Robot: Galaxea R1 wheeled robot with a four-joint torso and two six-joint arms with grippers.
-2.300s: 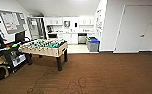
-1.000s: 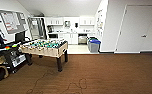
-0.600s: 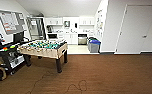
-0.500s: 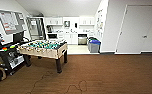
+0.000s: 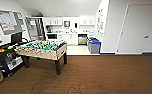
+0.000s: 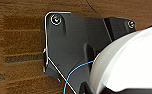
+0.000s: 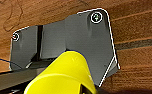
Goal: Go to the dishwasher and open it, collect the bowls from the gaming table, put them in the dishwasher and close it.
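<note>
The dishwasher [image 5: 82, 39], with a steel front, stands closed under the white counter in the kitchen nook straight ahead, across the brown floor. In the left wrist view a white bowl [image 6: 127, 62] hangs close over the floor, carried by my left gripper, which the bowl partly hides. The right wrist view has a yellow bowl [image 7: 64, 75] carried the same way by my right gripper, also partly hidden by its bowl. The gaming table is in view.
A foosball table [image 5: 43, 48] with a green field stands left of the way ahead. A dark desk with a monitor [image 5: 4, 57] lines the left wall. Blue-lidded grey bins [image 5: 94, 46] sit right of the nook's entrance. A thin cable [image 5: 77, 88] loops on the near floor.
The head picture has hardly shifted, so the camera has moved very little. The room's things keep their places.
</note>
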